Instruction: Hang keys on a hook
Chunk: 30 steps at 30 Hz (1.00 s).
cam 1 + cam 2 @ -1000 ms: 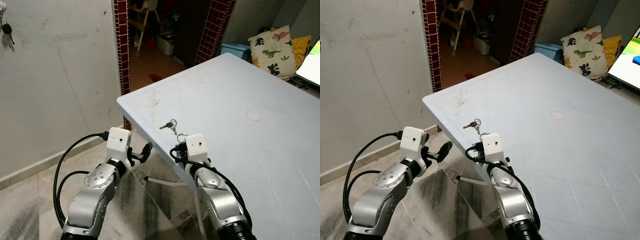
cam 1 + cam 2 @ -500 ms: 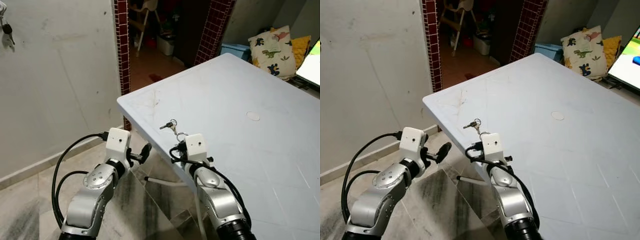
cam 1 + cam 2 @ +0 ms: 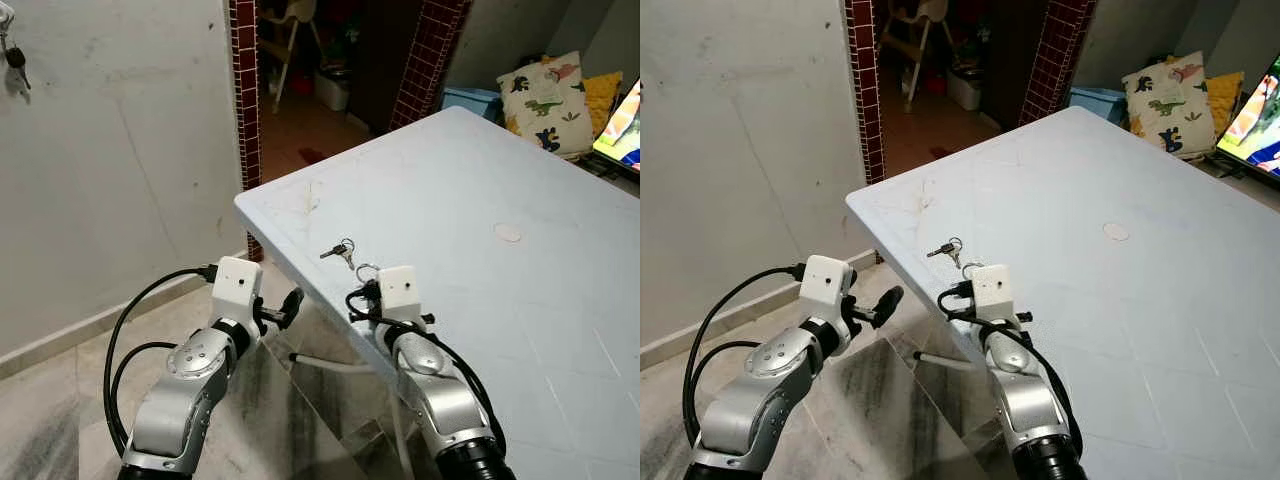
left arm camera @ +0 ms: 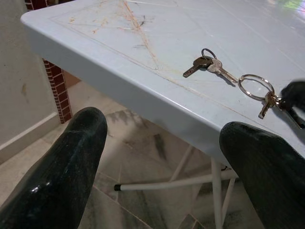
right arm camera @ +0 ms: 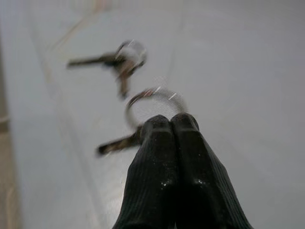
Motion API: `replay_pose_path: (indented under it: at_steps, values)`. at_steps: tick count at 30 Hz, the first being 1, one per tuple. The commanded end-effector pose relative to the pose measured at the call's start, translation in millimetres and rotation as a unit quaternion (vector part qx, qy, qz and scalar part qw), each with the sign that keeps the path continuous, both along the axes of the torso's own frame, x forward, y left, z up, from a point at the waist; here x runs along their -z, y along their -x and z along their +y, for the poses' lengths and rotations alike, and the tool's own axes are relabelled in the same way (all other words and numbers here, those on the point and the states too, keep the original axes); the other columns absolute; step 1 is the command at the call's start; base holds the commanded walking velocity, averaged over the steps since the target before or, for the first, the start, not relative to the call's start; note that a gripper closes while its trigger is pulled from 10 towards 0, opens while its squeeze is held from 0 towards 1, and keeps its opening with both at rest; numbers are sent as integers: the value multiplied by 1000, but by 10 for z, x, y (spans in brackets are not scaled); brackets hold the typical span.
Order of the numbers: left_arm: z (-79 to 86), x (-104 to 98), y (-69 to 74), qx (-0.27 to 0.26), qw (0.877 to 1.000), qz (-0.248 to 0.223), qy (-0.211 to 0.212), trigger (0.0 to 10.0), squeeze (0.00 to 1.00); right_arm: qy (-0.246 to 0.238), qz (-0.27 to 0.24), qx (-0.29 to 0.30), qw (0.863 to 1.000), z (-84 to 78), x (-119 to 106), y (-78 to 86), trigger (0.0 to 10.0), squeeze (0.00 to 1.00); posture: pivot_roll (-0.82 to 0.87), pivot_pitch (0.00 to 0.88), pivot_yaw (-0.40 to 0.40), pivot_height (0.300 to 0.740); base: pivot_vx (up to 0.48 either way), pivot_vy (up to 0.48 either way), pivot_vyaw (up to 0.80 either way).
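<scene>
Your right gripper (image 5: 170, 125) reaches low over the table (image 3: 520, 180), fingers pinched on the keys (image 4: 228, 76); left gripper (image 4: 162, 157) gapes beside its edge.

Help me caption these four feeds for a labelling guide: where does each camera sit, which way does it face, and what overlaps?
Left eye: head, looking down at the white table; both silver arms show.
Right eye: same head, same scene shifted.
Left wrist: along the open left claw, toward the table edge and keys.
Right wrist: along the right claw, shut at the key ring.
Shared: the keys show in all four views.
</scene>
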<state>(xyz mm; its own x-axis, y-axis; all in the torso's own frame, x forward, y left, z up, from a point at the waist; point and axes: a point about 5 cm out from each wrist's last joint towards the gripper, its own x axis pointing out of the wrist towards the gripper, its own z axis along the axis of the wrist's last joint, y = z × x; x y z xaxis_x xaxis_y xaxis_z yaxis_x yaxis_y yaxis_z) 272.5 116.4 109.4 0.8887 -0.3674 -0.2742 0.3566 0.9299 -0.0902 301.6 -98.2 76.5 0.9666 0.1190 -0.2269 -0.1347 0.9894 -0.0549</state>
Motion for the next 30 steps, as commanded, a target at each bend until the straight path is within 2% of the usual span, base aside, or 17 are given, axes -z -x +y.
replay_pose_path:
  at_steps: [1, 4, 9, 10, 11, 12, 13, 19, 30]
  values:
    - [-27, -33, 6, 6, 1000, -5, 3, 10000, 0, -10, -35, 16, 999, -65, -144, -52, 0, 0, 144, 34, -88, 740, 0, 0, 0]
    - [-30, -36, 1, 6, 1000, -5, 3, 10000, 0, -17, -50, 19, 998, -77, -223, -87, 0, 0, 143, 33, -88, 740, 0, 0, 0]
    - [-37, -40, -5, 7, 1000, -6, 4, 10000, 0, -16, -44, 12, 999, -57, -216, -99, 0, 0, 143, 32, -89, 740, 0, 0, 0]
    - [-39, -40, -6, 7, 1000, -6, 4, 10000, 0, -16, -37, 9, 999, -37, -193, -92, 5059, 251, 143, 32, -89, 740, 0, 0, 0]
    - [-39, -40, -6, 6, 1000, -6, 4, 10000, 0, -17, -35, 8, 999, -29, -187, -89, 5059, 251, 143, 32, -89, 740, 0, 0, 0]
    - [-39, -40, -7, 6, 1000, -6, 5, 10000, 0, -20, -34, 5, 999, -15, -183, -85, 8784, 1000, 144, 32, -89, 740, 0, 0, 0]
    - [-38, -40, -7, 6, 1000, -6, 4, 10000, 0, -21, -32, -8, 999, 30, -175, -72, 10000, 1000, 144, 32, -89, 740, 0, 0, 0]
    - [-50, -37, -9, 6, 1000, -5, 5, 10000, 0, -11, -17, -9, 1000, 127, -97, -58, 10000, 1000, 145, 33, -91, 740, 0, 0, 0]
    - [-50, -39, -8, 5, 1000, -5, 2, 10000, 0, 7, 3, 18, 1000, 163, -43, -162, 10000, 1000, 156, 35, -92, 740, 0, 0, 0]
